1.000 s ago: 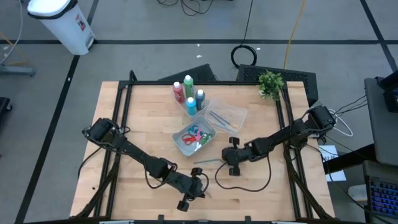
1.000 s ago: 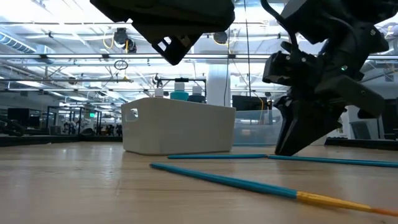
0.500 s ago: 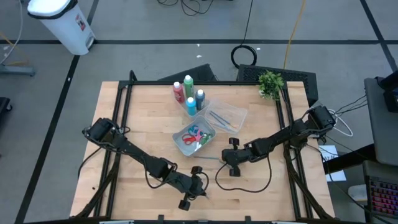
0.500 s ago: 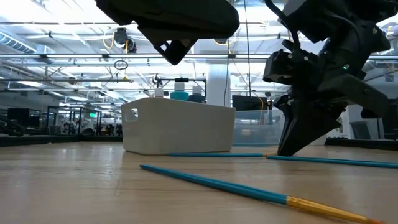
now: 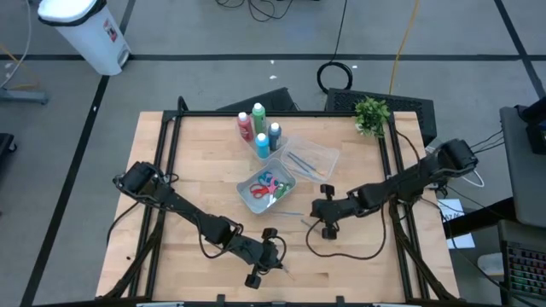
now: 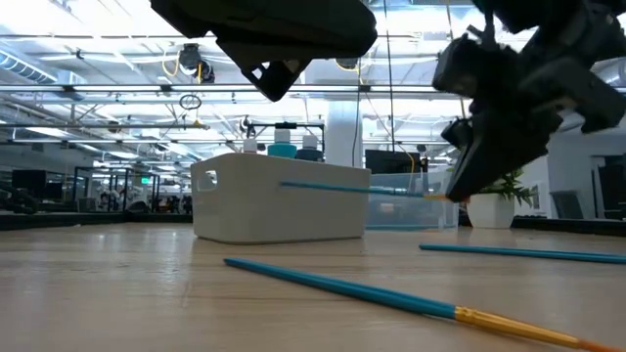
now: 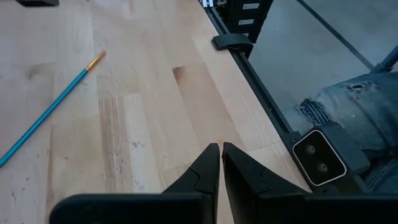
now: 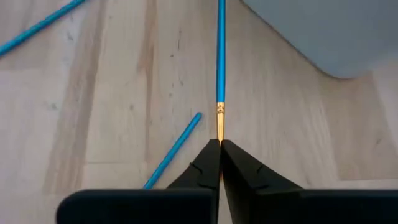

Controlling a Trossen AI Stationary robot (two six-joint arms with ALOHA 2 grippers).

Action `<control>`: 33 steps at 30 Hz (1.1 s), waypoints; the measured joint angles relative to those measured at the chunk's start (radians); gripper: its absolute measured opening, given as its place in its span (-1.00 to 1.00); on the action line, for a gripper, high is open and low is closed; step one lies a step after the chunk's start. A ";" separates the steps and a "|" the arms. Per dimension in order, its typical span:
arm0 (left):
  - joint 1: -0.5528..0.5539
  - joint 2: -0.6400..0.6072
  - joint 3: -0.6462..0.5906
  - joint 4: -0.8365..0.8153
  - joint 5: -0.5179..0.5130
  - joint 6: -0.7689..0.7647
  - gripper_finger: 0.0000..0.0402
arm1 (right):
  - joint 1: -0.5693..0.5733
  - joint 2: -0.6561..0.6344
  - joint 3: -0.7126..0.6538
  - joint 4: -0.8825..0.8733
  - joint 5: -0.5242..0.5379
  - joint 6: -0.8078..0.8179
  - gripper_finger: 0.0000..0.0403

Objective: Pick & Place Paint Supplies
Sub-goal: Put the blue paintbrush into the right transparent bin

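Right fingers [image 8: 219, 155] pinch a thin blue brush [image 8: 220, 62] above woodgrain.

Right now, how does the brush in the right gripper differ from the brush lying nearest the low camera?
The held brush hangs level in the air, pinched at its tip end by the right gripper; the loose brush lies flat on the table, ungripped. Both are thin and blue with orange tips.

Wooden table [image 5: 196, 162] bears tubs [image 5: 309, 159], bottles [image 5: 258, 128], loose brushes [image 6: 391, 294].

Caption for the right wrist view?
Right gripper shut on a blue brush, lifted above the wooden table.
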 joint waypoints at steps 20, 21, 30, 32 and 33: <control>0.000 -0.001 0.000 0.007 0.000 0.000 -0.87 | -0.015 -0.235 0.002 0.015 0.248 0.075 -1.00; 0.000 -0.001 0.000 0.007 0.000 0.000 -0.87 | -0.025 -0.240 0.002 0.010 0.268 0.084 -1.00; 0.000 -0.001 0.000 0.007 0.000 0.000 -0.87 | -0.213 -0.248 0.002 -0.226 0.292 0.226 -1.00; 0.000 -0.001 0.000 0.007 0.000 0.000 -0.87 | -0.249 -0.248 0.002 -0.288 0.291 0.252 -1.00; 0.000 -0.001 0.000 0.007 0.000 0.000 -0.87 | -0.262 -0.248 0.002 -0.309 0.290 0.262 -1.00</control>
